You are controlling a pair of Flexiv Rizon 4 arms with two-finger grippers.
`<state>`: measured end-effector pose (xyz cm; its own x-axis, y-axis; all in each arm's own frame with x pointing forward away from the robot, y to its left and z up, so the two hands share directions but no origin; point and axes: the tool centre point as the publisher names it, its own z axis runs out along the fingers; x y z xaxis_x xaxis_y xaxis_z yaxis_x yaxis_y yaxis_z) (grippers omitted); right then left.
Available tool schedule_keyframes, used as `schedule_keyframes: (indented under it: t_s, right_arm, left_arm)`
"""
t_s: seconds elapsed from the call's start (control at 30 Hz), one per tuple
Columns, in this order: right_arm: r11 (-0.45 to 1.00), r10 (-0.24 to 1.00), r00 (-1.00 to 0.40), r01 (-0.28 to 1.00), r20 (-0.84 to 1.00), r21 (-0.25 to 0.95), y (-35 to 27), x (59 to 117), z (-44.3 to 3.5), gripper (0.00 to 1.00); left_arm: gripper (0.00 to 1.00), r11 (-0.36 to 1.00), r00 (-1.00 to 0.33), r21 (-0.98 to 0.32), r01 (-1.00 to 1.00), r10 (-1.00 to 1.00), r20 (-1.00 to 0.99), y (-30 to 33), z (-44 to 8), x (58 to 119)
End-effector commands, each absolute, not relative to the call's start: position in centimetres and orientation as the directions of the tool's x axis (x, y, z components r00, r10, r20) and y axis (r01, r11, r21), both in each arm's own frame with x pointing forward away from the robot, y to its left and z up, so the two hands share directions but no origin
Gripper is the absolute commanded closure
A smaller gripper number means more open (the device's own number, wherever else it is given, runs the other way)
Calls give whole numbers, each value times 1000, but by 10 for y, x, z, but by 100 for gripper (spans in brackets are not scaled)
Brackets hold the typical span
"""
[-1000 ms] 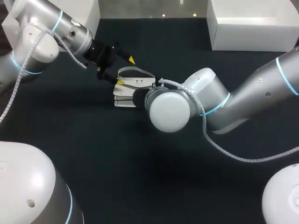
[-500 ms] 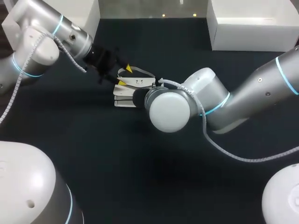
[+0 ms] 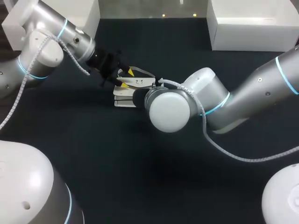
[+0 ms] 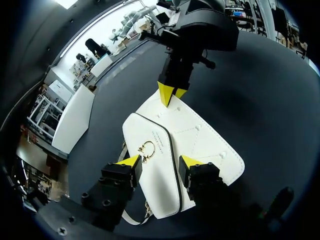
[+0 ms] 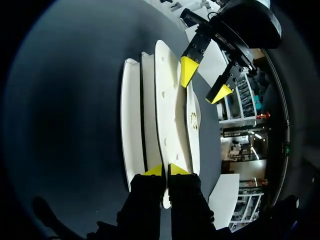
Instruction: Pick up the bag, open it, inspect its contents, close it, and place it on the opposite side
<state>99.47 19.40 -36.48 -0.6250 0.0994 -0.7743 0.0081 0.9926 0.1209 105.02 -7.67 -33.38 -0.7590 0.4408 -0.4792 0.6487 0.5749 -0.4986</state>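
Observation:
A white handbag (image 3: 140,83) with a gold ring clasp (image 4: 146,148) lies left of the table's middle. In the left wrist view my left gripper (image 4: 161,161) stands open astride the bag's (image 4: 200,140) clasp end, one yellow tip by the edge, the other over the face. From above, the left gripper (image 3: 126,78) sits at the bag's upper left. My right gripper (image 5: 165,170) is shut on the thin edge of one of the bag's (image 5: 165,110) layers, opposite the left gripper (image 5: 204,81). My right arm's wrist (image 3: 169,111) hides that grip from above.
A white box (image 3: 254,25) stands at the back right and another (image 3: 84,11) at the back left. The dark tabletop (image 3: 140,168) stretches out in front of the bag. My arms' round bases (image 3: 28,186) fill the front corners.
My left gripper has moved down onto the bag's clasp end, and its fingers have drawn closer together. The right arm and the bag have stayed put.

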Motion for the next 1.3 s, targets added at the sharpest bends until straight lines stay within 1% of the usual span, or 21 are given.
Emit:
schedule_keyframes:
  t_s: [0.03,0.13,0.33,0.4,0.47,0.53,0.6,0.63,0.67,0.77,0.97,1.2,1.3]
  right_arm:
    - [993,101,-622,10,-777,121,195,994,-366,100]
    - [993,101,-622,10,-777,121,195,994,-366,100]
    - [993,101,-622,10,-777,121,195,994,-366,100]
    - [993,101,-622,10,-777,121,195,994,-366,100]
    - [993,101,-622,10,-777,121,195,994,-366,100]
    - [993,101,-622,10,-777,121,195,994,-366,100]
    - [993,101,-622,10,-777,121,195,994,-366,100]
    - [993,101,-622,10,-777,121,195,994,-366,100]
    - [993,101,-622,10,-777,121,195,994,-366,100]
    - [993,101,-622,10,-777,121,195,994,-366,100]
    - [993,101,-622,10,-777,121,195,994,-366,100]
    - [993,101,-622,10,-777,121,195,994,-366,100]
    - [993,101,-622,10,-777,121,195,994,-366,100]
  left_arm:
    - [51,569,-757,-503,650,434,-488,-79,-341,1054]
    - [53,567,-754,-501,654,431,-496,-81,-344,1058]
    - [54,580,-738,-466,668,435,-516,-85,-349,1061]
    - [58,580,-734,-461,671,432,-524,-86,-349,1061]
    - [67,589,-732,-451,670,427,-531,-87,-350,1063]
    - [71,605,-731,-433,668,421,-538,-88,-351,1064]
    - [85,617,-735,-428,661,416,-536,-89,-351,1065]
    - [96,621,-736,-426,658,413,-536,-89,-351,1066]
    - [100,622,-738,-427,657,412,-535,-90,-351,1066]
    - [100,631,-751,-436,641,398,-527,-89,-349,1069]
    - [100,624,-797,-512,591,354,-489,-83,-335,1075]
    - [100,591,-877,-648,479,300,-375,-70,-317,1087]
    - [100,585,-899,-683,438,286,-332,-66,-310,1094]
